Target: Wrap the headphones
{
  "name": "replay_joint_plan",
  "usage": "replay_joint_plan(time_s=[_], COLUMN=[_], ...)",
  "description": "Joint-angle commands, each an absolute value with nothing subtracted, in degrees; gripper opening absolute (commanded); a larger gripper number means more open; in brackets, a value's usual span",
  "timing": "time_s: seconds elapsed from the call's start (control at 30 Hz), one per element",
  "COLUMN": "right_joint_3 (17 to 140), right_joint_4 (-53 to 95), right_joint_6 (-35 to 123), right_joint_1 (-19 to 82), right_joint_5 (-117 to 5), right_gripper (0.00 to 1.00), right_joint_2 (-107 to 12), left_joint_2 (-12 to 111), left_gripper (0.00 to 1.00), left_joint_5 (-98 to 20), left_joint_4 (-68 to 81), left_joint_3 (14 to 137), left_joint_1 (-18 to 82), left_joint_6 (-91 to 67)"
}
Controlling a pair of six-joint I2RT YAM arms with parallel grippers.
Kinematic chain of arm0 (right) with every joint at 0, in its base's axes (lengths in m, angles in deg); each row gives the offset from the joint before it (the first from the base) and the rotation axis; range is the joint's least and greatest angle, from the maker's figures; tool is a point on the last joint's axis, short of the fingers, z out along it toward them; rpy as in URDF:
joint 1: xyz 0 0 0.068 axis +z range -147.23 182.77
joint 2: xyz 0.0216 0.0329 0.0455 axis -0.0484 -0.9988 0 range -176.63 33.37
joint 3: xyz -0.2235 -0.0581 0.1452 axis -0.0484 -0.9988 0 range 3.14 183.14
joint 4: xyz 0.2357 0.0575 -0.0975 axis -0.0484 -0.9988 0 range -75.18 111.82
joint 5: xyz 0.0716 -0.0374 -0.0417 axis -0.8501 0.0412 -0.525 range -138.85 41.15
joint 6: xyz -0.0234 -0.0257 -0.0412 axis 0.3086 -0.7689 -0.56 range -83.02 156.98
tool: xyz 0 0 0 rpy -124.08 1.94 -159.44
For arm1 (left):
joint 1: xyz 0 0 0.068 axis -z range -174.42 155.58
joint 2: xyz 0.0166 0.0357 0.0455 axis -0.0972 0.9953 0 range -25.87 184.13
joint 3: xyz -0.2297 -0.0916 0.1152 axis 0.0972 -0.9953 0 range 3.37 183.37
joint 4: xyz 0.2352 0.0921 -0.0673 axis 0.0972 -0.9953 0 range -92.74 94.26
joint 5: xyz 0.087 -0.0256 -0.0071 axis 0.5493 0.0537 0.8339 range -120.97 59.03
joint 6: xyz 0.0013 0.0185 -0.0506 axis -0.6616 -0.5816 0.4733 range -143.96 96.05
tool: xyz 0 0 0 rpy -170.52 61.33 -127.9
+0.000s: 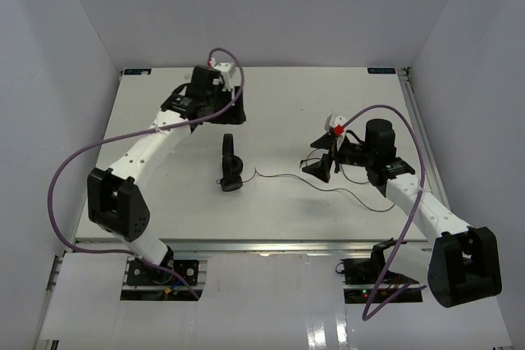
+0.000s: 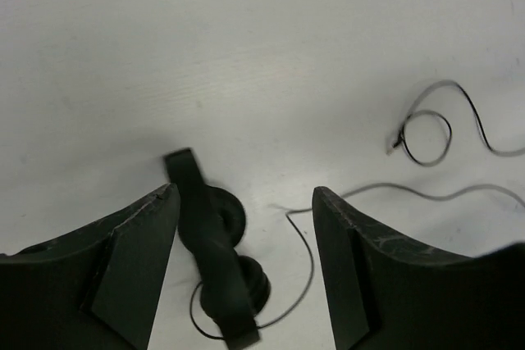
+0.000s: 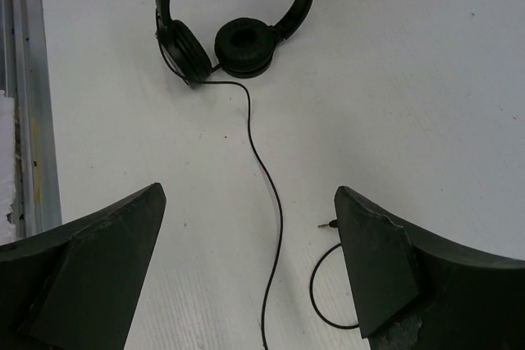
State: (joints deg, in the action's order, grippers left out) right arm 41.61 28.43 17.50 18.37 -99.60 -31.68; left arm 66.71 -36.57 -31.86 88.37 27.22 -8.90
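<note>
The black headphones (image 1: 233, 166) lie on the white table (image 1: 164, 202) near its middle, earcups toward the front. Their thin black cord (image 1: 287, 176) trails right across the table, under and past my right gripper (image 1: 318, 159). My left gripper (image 1: 232, 108) hovers behind the headphones, open and empty. In the left wrist view (image 2: 244, 194) the headphones (image 2: 205, 219) lie between and below the open fingers. My right gripper (image 3: 248, 193) is open and empty over the cord (image 3: 267, 178). The cord's plug (image 3: 328, 224) lies beside its right finger. The headphones (image 3: 234, 14) lie ahead.
White walls close in the table on three sides. A metal rail (image 1: 414, 120) runs along the front edge, also in the right wrist view (image 3: 20, 79). Purple arm cables (image 1: 66, 170) loop above both arms. The cord's end curls in a small loop (image 2: 426, 137).
</note>
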Motion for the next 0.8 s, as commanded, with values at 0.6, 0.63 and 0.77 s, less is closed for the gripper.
replay_joint_plan(time_s=[0.6,0.63,0.77], right_joint_3=[40.8,40.8,40.8], right_joint_4=[29.6,29.6,29.6], right_joint_6=[18.2,18.3,18.4], right_joint_1=[13.8,13.7,13.2], right_joint_5=[-106.8,-107.0,-107.5], right_gripper=[0.9,0.9,0.9], right_joint_2=[-29.9,-29.9,-29.7], left_joint_2=[79.6,80.0,81.4], left_gripper=[0.89,0.88,0.83], left_joint_5=[26.9,27.2,26.0], left_joint_4=[-51.3,-50.4,-47.2], left_joint_3=[92.3,91.9,91.1], left_joint_1=[55.7,55.5,53.7], left_joint_6=[-12.6,-13.2,-15.3])
